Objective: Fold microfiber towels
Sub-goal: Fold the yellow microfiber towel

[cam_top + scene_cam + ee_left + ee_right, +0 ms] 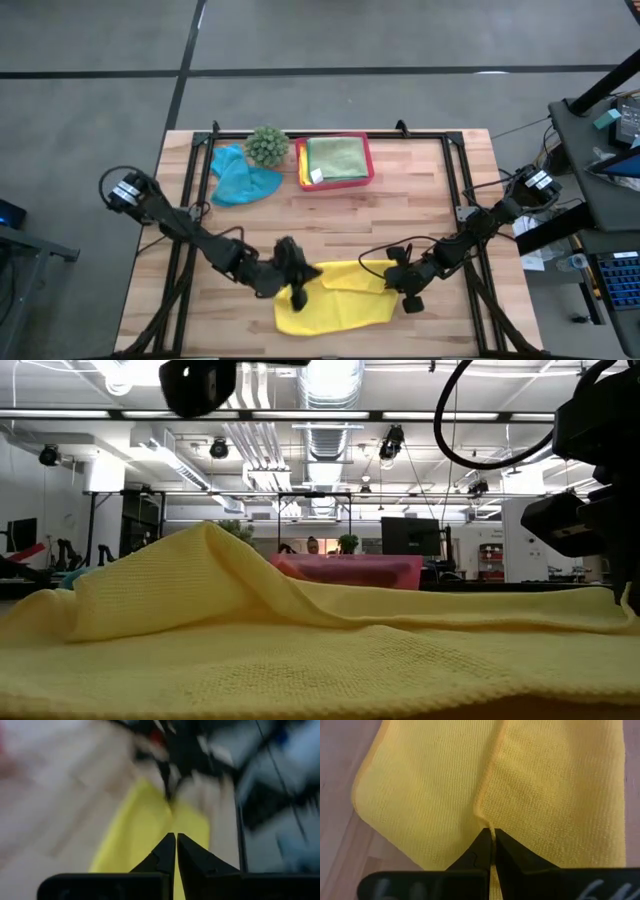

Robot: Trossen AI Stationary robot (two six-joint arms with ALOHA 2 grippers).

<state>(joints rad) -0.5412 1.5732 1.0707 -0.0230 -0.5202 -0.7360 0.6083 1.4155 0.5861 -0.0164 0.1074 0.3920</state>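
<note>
yellow towel: the yellow towel (335, 298) is spread on the table (430, 200) at the near edge, well on the near side of the pink tray (334, 180), partly folded with one flap lying over the rest.
how it handles: looks to me like light, floppy microfiber with no stiffness at all. It drapes into a soft ridge, so I'd guess it sags from wherever it gets pinched and clings to the wood a bit.
where to grab: an edge or corner, I reckon, taking just one layer. Pinch mid-panel and you'd probably bunch both layers.
right gripper: the right gripper (491, 836) is closed on the yellow towel, fingers nipped on a thin fold of cloth at its edge, on the towel's right side.
left gripper: the left gripper (176, 839) has its fingers pressed together. It's raised well above the towel's left end, and no cloth is caught between them.
other towels: a teal blue towel (242, 178) lies crumpled just left of the pink tray, touching the spiky green plant (267, 146). A light green towel (337, 157) lies folded inside the tray.
high view only: gives the whole layout, both arms and the tray.
low view only: shows the raised ridge in the cloth, which looks flat from above.
right wrist only: shows the seam where the flap overlaps and the pinch itself.
</note>
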